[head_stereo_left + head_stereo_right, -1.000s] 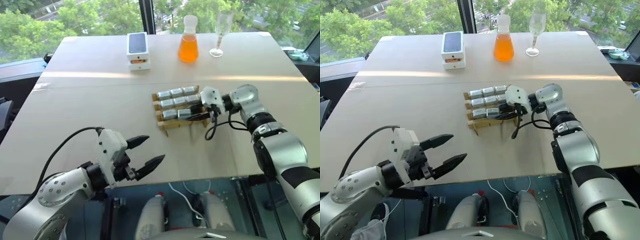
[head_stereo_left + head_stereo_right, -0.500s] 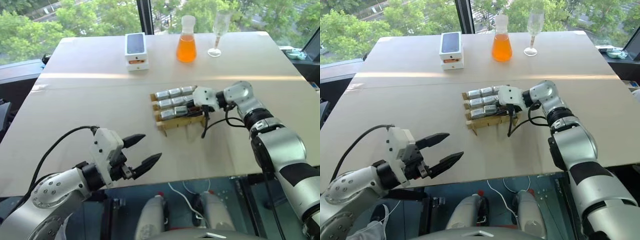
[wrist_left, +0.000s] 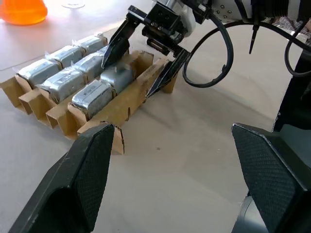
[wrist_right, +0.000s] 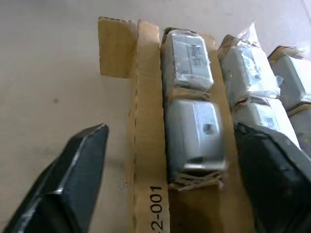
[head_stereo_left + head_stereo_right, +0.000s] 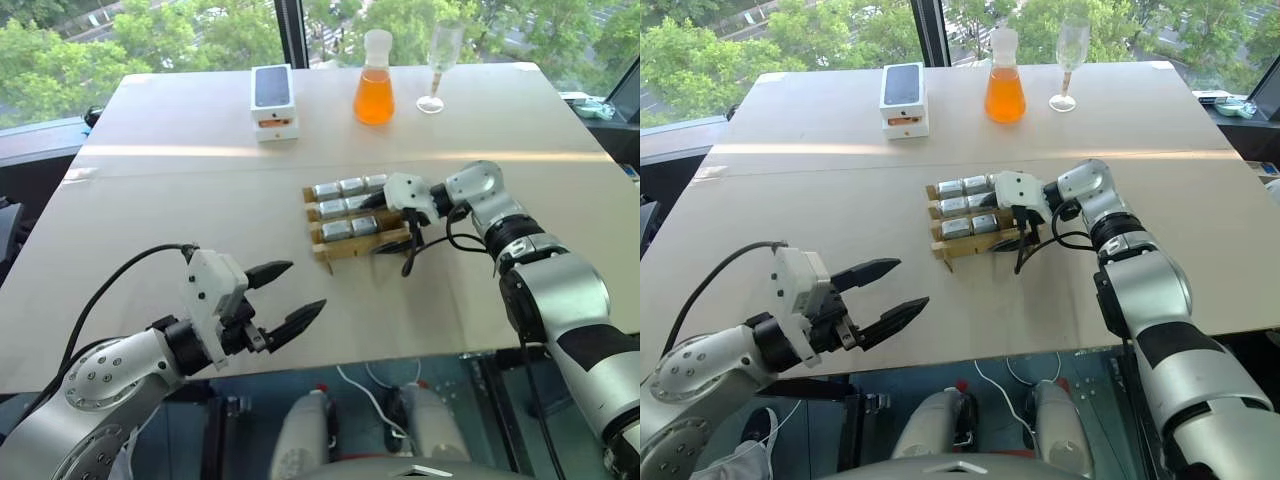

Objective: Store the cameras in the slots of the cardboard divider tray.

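Left wrist view: our right hand point(image 3: 141, 58) hangs wide open, holding nothing, over the cardboard divider tray point(image 3: 124, 99) mid-surface. Eight cameras point(image 3: 92, 97) fill slots; one slot looks left. Our left hand point(image 5: 285, 300) waits open, empty.

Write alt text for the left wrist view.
The right end effector hangs open over the tan cardboard divider tray, straddling a silver-grey boxy camera in its nearest row. More wrapped cameras fill the rows behind.
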Tool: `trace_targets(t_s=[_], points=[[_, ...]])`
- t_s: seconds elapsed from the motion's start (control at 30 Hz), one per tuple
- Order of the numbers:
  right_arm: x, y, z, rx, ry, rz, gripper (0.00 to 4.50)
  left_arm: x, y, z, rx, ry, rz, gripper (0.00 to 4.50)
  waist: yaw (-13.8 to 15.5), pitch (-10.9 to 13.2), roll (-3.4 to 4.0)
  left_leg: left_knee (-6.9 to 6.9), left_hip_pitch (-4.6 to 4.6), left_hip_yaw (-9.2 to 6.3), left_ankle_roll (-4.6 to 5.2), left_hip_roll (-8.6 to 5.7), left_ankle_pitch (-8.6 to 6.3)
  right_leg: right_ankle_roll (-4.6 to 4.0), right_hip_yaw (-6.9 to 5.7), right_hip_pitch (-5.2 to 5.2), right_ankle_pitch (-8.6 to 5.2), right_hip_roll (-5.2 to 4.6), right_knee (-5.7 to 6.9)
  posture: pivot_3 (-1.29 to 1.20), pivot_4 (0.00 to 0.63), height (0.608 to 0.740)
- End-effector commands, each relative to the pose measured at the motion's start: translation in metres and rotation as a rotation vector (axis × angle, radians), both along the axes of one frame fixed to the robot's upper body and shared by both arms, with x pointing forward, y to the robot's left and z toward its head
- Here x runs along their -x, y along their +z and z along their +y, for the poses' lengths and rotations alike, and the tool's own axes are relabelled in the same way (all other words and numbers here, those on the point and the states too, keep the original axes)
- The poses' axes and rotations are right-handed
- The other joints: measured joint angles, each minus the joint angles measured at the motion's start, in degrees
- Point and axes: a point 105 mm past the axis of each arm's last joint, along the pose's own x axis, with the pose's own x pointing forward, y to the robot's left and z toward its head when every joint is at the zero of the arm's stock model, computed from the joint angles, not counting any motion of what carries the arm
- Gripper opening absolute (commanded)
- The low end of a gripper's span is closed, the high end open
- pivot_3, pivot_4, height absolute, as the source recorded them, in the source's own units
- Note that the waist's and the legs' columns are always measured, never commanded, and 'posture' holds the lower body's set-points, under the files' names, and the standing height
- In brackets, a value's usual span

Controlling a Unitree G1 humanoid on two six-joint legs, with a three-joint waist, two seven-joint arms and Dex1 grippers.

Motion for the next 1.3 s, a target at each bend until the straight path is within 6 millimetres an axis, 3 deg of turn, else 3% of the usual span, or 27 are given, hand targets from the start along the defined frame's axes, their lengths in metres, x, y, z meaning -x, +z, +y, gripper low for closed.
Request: trace_targets(t_s=[0.03, 0.23, 0.33, 0.43, 0.5, 0.6, 0.73, 0.9, 1.07, 1.3], points=[[-0.008, 0.037, 0.005, -0.15, -0.03, -0.049, 4.48, 0.002, 0.003, -0.005, 0.003, -0.035, -0.021, 3.98, 0.02, 0.01, 0.01, 0.0, -0.01, 0.0, 0.0, 0.0, 0.0, 0.0, 0.0, -0.02, 0.0, 0.0, 0.0, 0.0, 0.15, 0.74], [-0.011, 0.073, -0.002, -0.345, -0.046, -0.042, 4.48, -0.002, 0.005, -0.007, 0.007, -0.054, -0.03, 3.98, 0.06, 0.02, 0.03, 0.0, -0.02, 0.0, 0.0, 0.0, 0.0, 0.0, -0.01, -0.02, 0.0, 0.0, 0.0, 0.0, 0.15, 0.74], [-0.028, 0.084, -0.017, -0.447, -0.216, -0.068, 4.48, -0.005, 0.009, -0.008, 0.023, -0.061, -0.05, 3.98, 0.2, 0.02, 0.03, -0.01, -0.04, -0.02, 0.0, 0.0, 0.0, 0.0, -0.03, -0.02, 0.0, -0.02, -0.01, 0.0, 0.15, 0.74], [-0.049, 0.086, -0.05, -0.566, -0.464, -0.096, 4.48, -0.013, 0.019, -0.011, 0.061, -0.058, -0.096, 3.98, 0.36, 0.02, 0.03, 0.0, -0.11, -0.06, 0.0, -0.03, 0.0, 0.0, -0.09, -0.04, 0.0, -0.07, -0.04, 0.0, 0.15, 0.74], [-0.064, 0.073, -0.083, -0.565, -0.695, -0.156, 4.48, -0.019, 0.022, -0.011, 0.065, -0.053, -0.116, 3.98, 0.65, -0.01, -0.01, -0.01, -0.12, -0.06, 0.0, -0.03, 0.0, 0.0, -0.09, -0.03, 0.01, -0.07, -0.07, 0.0, 0.15, 0.74], [-0.072, 0.059, -0.117, -0.597, -0.92, -0.19, 4.48, -0.024, 0.021, -0.012, 0.058, -0.06, -0.118, 3.98, 0.61, 0.0, -0.01, 0.0, -0.24, -0.15, 0.0, -0.06, 0.0, 0.0, -0.17, -0.05, 0.01, -0.09, -0.11, 0.0, 0.15, 0.74], [-0.072, 0.035, -0.142, -0.668, -1.141, -0.137, 4.48, -0.028, 0.02, -0.015, 0.056, -0.087, -0.113, 3.98, -0.09, 0.03, 0.06, 0.0, -0.41, -0.02, 0.0, -0.03, 0.01, 0.03, -0.13, -0.26, 0.03, -0.02, -0.04, 0.0, 0.15, 0.74], [-0.064, -0.001, -0.145, -0.674, -1.28, -0.044, 4.48, -0.034, 0.022, -0.019, 0.045, -0.123, -0.117, 3.98, 0.13, 0.05, 0.1, 0.0, -0.34, -0.04, -0.06, 0.03, 0.05, 0.07, -0.16, -0.3, 0.01, 0.11, 0.09, 0.0, 0.15, 0.74], [-0.063, -0.022, -0.142, -0.663, -1.358, 0.061, 4.48, -0.038, 0.026, -0.018, 0.032, -0.132, -0.129, 3.98, 0.28, 0.05, 0.1, 0.01, -0.37, -0.02, -0.06, 0.01, 0.05, 0.08, -0.1, -0.3, 0.01, 0.14, 0.06, 0.0, 0.15, 0.74], [-0.059, -0.034, -0.143, -0.653, -1.419, 0.092, 4.48, -0.039, 0.024, -0.017, 0.027, -0.131, -0.125, 3.98, 0.31, 0.05, 0.1, 0.01, -0.4, -0.06, -0.07, 0.01, 0.05, 0.08, -0.11, -0.3, 0.01, 0.18, 0.03, 0.0, 0.15, 0.74]])
